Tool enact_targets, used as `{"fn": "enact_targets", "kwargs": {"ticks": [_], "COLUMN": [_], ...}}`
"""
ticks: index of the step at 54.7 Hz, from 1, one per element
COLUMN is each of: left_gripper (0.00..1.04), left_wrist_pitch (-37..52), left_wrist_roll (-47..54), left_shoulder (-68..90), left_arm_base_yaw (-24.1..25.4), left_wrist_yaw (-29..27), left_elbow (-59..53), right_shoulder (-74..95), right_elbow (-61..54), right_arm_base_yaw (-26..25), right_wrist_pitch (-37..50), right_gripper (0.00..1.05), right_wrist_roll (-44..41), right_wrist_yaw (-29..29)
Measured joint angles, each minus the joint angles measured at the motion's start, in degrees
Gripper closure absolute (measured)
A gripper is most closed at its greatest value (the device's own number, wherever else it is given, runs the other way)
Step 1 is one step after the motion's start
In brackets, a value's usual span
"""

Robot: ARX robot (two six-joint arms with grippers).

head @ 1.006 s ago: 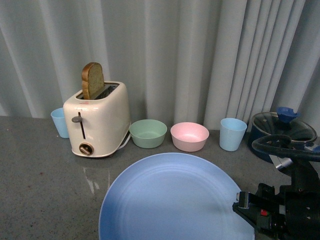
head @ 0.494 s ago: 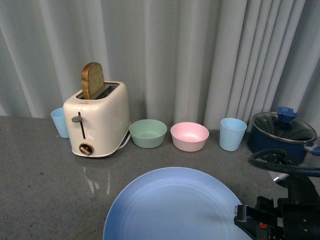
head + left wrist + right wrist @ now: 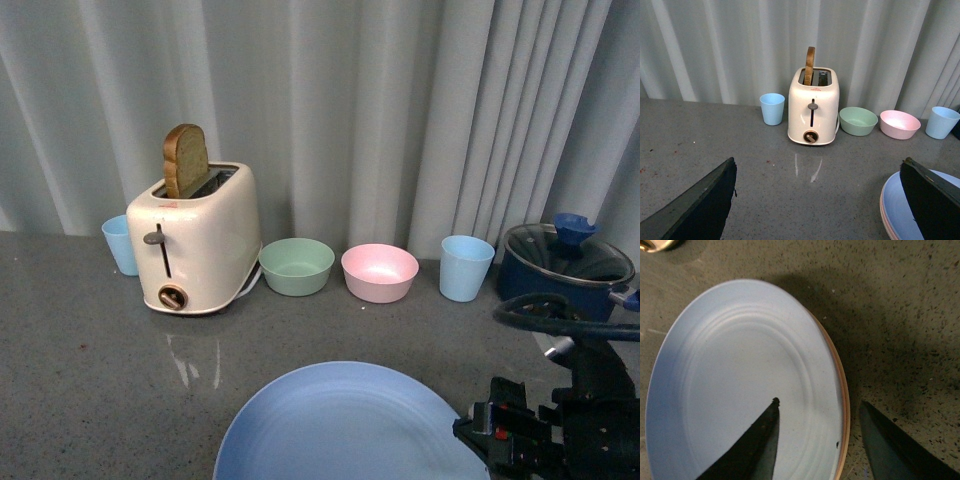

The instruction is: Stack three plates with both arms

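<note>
The light blue plate (image 3: 350,430) lies at the near edge of the grey counter, top of a stack. It also shows in the left wrist view (image 3: 897,210) and the right wrist view (image 3: 740,380). A pinkish plate rim (image 3: 841,390) shows just under it, also seen in the left wrist view (image 3: 882,215). I cannot make out a separate beige plate. My right gripper (image 3: 818,402) is open and straddles the stack's rim, one finger over the blue plate, the other outside; it shows at the front view's lower right (image 3: 500,435). My left gripper (image 3: 818,160) is open and empty, left of the stack.
A cream toaster (image 3: 195,235) with a bread slice stands at the back left, a blue cup (image 3: 120,243) behind it. A green bowl (image 3: 296,266), pink bowl (image 3: 379,272), blue cup (image 3: 466,267) and lidded blue pot (image 3: 566,262) line the back before a curtain.
The blue plate has come down and nearer, onto the plate below it. The right gripper has dropped with it and shifted slightly left.
</note>
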Motion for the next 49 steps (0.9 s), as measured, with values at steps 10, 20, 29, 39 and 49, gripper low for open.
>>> {"fn": "enact_targets", "kwargs": {"ticks": [10,20,29,39,49], "left_gripper": [0.07,0.07,0.07,0.07,0.07], "left_wrist_pitch": [0.0,0.0,0.0,0.0,0.0], "left_wrist_roll": [0.0,0.0,0.0,0.0,0.0], "left_shoulder": [0.0,0.0,0.0,-0.1,-0.1], "left_arm_base_yaw": [0.0,0.0,0.0,0.0,0.0], "left_wrist_yaw": [0.0,0.0,0.0,-0.2,0.0], "left_elbow": [0.0,0.0,0.0,0.0,0.0], "right_shoulder": [-8.3,-21.9,-30.6,-23.5,-34.6], "right_elbow": [-2.7,-9.4,-13.0,-25.6,-30.1], "right_arm_base_yaw": [-3.5,-7.9,-8.9,-9.9,-10.0], "right_wrist_pitch": [-1.8,-4.8,-4.9,36.3,38.9], "right_gripper": [0.23,0.08,0.07,0.36,0.71], "right_wrist_roll": [-0.4,0.4,0.3,-15.8,-20.9], "right_wrist_yaw": [-1.4,3.3,9.7,19.8,19.8]}}
